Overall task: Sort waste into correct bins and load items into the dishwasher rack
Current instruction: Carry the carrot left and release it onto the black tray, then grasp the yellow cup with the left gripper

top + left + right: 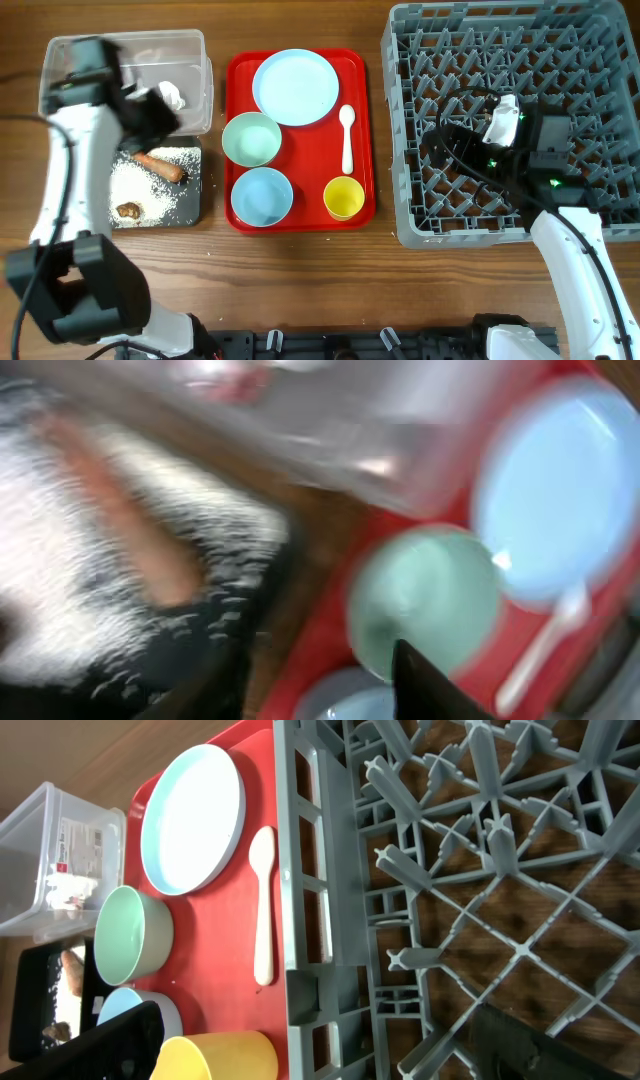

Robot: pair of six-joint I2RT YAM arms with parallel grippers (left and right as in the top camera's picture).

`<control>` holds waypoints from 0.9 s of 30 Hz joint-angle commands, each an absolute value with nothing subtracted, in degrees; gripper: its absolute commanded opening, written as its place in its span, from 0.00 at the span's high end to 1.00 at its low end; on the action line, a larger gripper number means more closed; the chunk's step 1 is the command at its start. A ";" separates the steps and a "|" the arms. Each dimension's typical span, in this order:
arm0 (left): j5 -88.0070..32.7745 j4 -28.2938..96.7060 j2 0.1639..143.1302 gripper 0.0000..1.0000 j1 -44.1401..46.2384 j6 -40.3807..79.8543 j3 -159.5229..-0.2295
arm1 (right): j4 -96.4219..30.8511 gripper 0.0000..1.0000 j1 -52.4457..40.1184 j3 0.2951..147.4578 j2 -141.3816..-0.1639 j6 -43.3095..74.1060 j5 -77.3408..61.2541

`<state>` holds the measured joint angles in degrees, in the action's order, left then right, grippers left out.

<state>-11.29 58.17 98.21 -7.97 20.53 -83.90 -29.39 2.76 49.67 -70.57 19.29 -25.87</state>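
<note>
The carrot (160, 166) lies slantwise just robot-side of the left fingers (425, 685). The right fingers (570, 1050) gape empty, well apart from it. That left view is pretty blurry, but the left fingers are about half open.

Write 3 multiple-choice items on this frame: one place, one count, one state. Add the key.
1. Where is the white spoon?
A) in the mint bowl
B) on the red tray, beside the plate
C) inside the yellow cup

2. How many bowls sit on the red tray?
A) one
B) two
C) three

3. How does the yellow cup stand?
A) upright, mouth up
B) on its side
C) upside down

Key:
1 B: the spoon lies flat on the bare tray, just off the plate's edge.
2 B: only the mint bowl and the blue bowl are there.
3 A: the overhead view looks straight into its open mouth.
</note>
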 commanded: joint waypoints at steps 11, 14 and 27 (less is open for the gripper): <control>-13.28 57.87 107.81 0.35 33.30 1.69 -86.28 | -29.69 0.00 2.46 50.57 -71.05 19.68 -25.34; -13.17 59.02 108.05 0.39 33.89 1.91 -86.28 | -29.67 0.00 2.48 50.57 -71.05 19.66 -25.34; -14.28 61.47 111.11 0.58 34.41 4.97 -86.04 | -29.65 0.00 2.46 50.57 -71.05 19.66 -25.32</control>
<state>-13.63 61.49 109.21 34.09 3.90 -85.80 -29.63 2.76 49.67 -70.57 19.29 -25.87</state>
